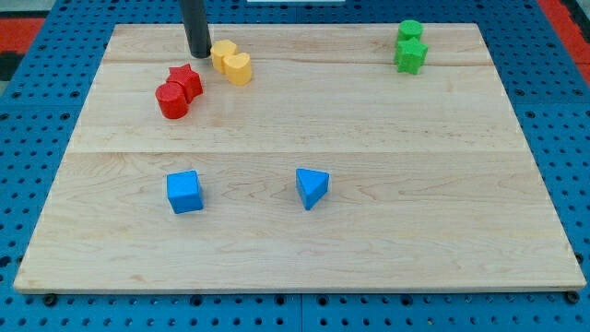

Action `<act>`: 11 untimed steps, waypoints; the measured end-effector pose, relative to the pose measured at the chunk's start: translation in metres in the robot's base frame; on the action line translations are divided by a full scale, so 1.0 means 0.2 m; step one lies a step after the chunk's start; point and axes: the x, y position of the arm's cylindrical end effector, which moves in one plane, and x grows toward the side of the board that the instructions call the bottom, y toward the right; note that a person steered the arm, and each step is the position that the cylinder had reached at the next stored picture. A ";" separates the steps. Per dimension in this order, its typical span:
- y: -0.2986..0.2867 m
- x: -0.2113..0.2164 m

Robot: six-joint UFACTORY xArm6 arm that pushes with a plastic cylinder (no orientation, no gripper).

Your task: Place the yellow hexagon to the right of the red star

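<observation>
The red star (186, 80) lies near the view's top left, touching a red cylinder (171, 100) at its lower left. The yellow hexagon (223, 54) lies to the upper right of the star, with a small gap between them. A yellow heart-shaped block (238, 68) touches the hexagon's lower right. My tip (199, 53) rests on the board just left of the yellow hexagon and above the red star, close to or touching the hexagon.
A blue cube (185, 192) and a blue triangular block (312, 187) lie in the lower half. Two green blocks (410, 30) (411, 55) sit together at the top right. The wooden board (516, 184) lies on a blue pegboard surface.
</observation>
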 end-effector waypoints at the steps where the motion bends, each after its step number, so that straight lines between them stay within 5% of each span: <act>1: -0.13 -0.13; 2: -0.03 -0.32; 5: 0.21 -0.25; 11: 0.11 -0.13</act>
